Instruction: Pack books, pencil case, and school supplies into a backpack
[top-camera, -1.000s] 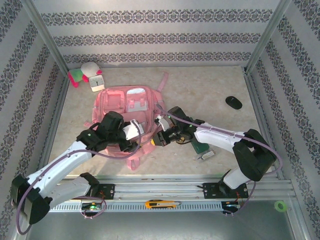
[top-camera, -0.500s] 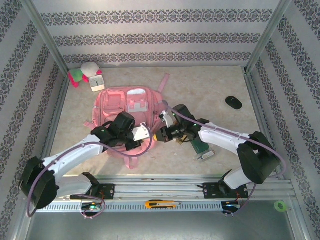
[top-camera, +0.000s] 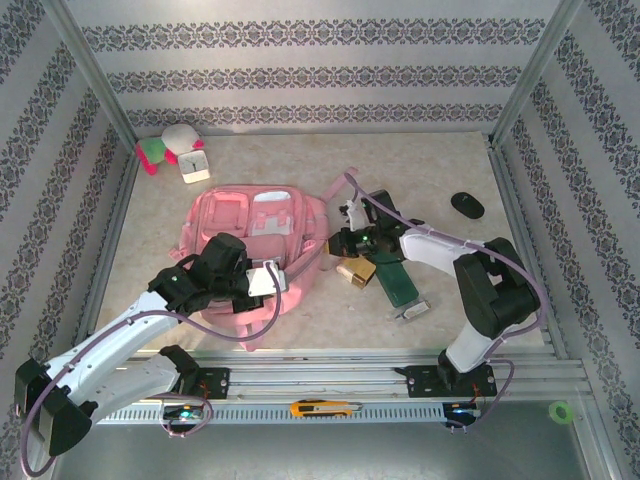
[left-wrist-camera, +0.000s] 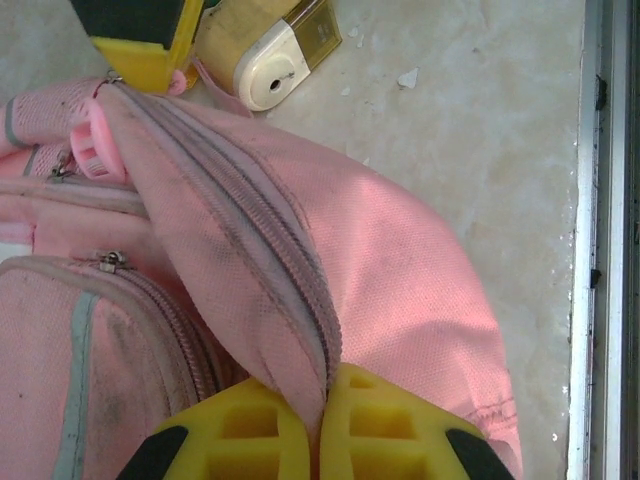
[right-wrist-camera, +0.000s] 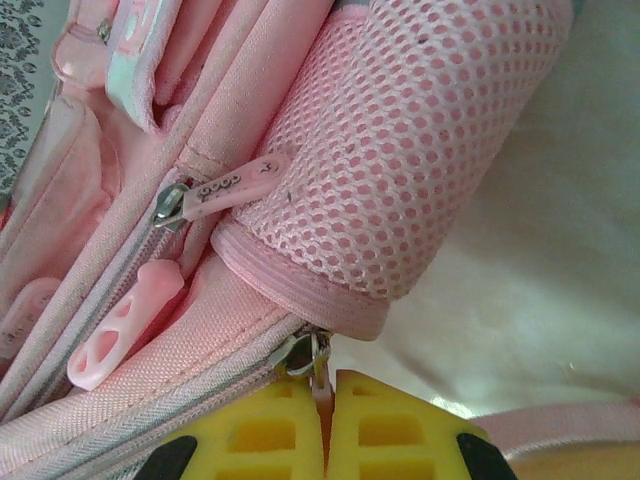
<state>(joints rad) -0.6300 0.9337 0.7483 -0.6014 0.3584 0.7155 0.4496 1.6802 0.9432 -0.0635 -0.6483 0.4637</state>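
Opening the backpack (top-camera: 235, 215), centre-left in the top view, seems the step in hand. The left gripper (left-wrist-camera: 322, 430) is clamped on its fabric at the zip seam and the right gripper (right-wrist-camera: 325, 430) on a zip pull (right-wrist-camera: 318, 378), which probably needs drawing along next. The zip looks shut; the pencil case (top-camera: 397, 283) and a gold box (top-camera: 356, 271) lie on the surface (top-camera: 420, 190) just right of the bag.

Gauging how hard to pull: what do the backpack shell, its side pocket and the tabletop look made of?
Backpack shell: soft woven pink fabric, matte, likely synthetic; fine weave and folds show. Side pocket: open pink mesh, holes throughout, fabric-bound rim. Tabletop: hard, smooth, mottled beige, faint sheen; stone or laminate, cannot tell.
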